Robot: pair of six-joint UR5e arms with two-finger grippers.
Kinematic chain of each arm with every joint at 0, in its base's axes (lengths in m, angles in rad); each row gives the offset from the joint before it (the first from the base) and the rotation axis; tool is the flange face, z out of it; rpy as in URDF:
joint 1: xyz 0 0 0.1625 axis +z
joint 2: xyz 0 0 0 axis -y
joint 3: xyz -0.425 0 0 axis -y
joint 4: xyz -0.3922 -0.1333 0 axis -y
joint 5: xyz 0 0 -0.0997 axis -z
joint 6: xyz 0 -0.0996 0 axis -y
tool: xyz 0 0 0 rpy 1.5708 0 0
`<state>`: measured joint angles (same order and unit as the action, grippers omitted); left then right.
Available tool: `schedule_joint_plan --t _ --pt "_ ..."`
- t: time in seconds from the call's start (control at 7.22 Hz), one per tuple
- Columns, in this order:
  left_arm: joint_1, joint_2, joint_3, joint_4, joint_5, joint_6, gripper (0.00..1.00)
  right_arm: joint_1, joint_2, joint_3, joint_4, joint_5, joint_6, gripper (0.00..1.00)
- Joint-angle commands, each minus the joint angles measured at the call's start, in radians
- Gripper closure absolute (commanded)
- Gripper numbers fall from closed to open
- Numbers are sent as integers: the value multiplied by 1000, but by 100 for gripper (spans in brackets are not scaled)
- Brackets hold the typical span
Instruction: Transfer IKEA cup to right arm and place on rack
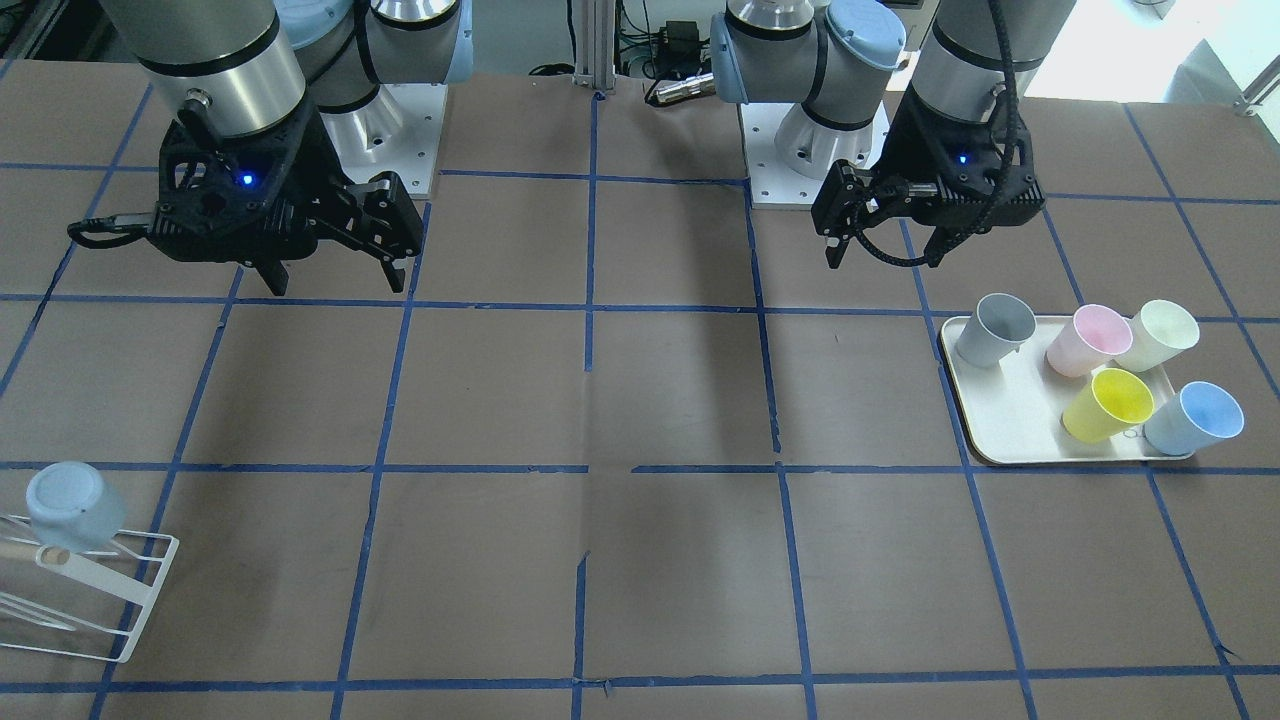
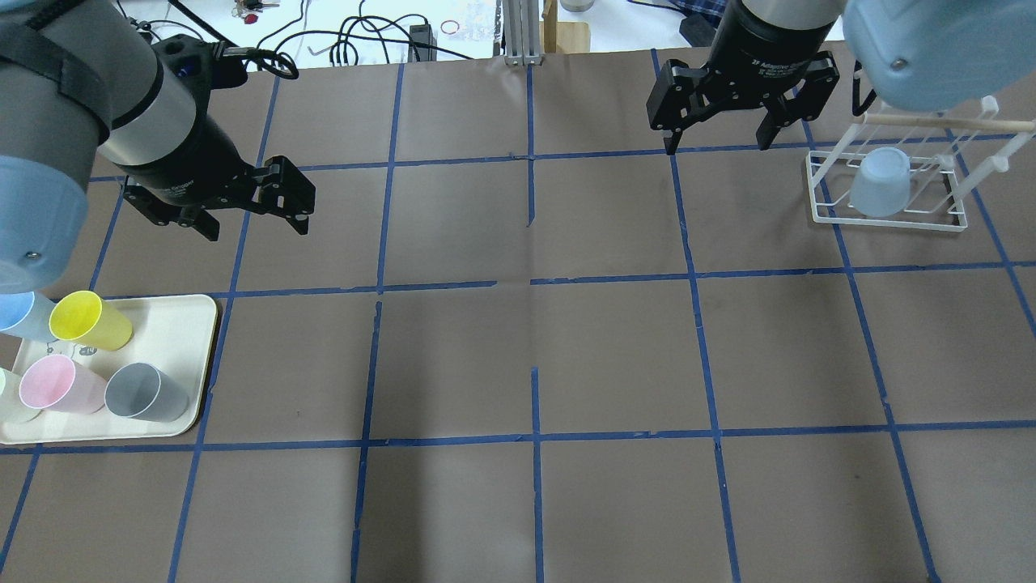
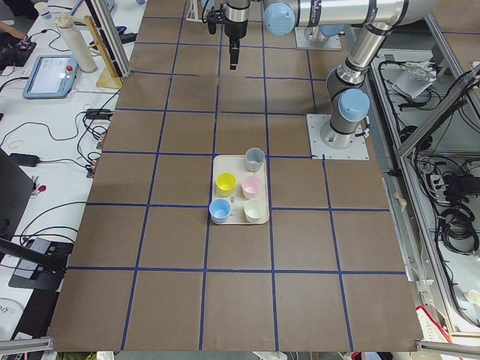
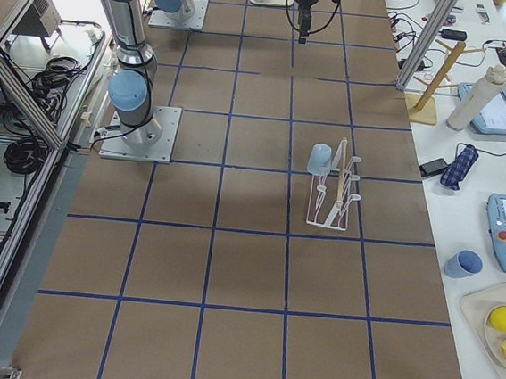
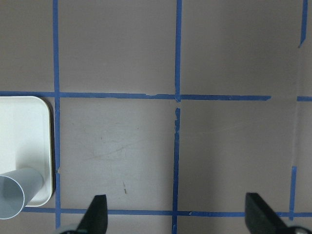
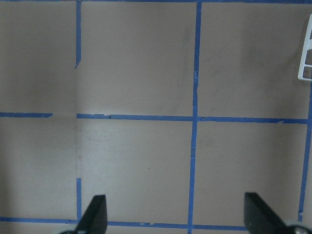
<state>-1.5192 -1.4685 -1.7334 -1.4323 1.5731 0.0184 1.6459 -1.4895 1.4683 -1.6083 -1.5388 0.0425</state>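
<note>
The pale blue IKEA cup (image 1: 75, 505) sits upside down on the prongs of the white wire rack (image 1: 150, 580). It also shows in the overhead view (image 2: 881, 182) on the rack (image 2: 890, 214), and in the exterior right view (image 4: 320, 158). My right gripper (image 1: 338, 283) (image 2: 717, 147) is open and empty, raised above the table, apart from the rack. My left gripper (image 1: 883, 262) (image 2: 257, 231) is open and empty, raised near the tray. Both wrist views show open fingers over bare table.
A cream tray (image 1: 1000, 420) (image 2: 186, 324) holds grey (image 1: 995, 330), pink (image 1: 1088, 340), cream (image 1: 1160, 335), yellow (image 1: 1108, 405) and whitish-blue (image 1: 1195, 418) cups. The tray corner (image 5: 29, 131) and the grey cup (image 5: 12, 195) show in the left wrist view. The rack's corner (image 6: 307, 58) shows in the right wrist view.
</note>
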Motion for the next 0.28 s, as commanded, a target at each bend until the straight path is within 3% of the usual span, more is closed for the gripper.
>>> schedule_joint_plan --t 0.0,0.14 --pt "-1 -1 3 -2 -1 0 0 0 0 4 -1 2 -1 0" --pt "-1 -1 3 -2 -1 0 0 0 5 4 -1 2 0 0"
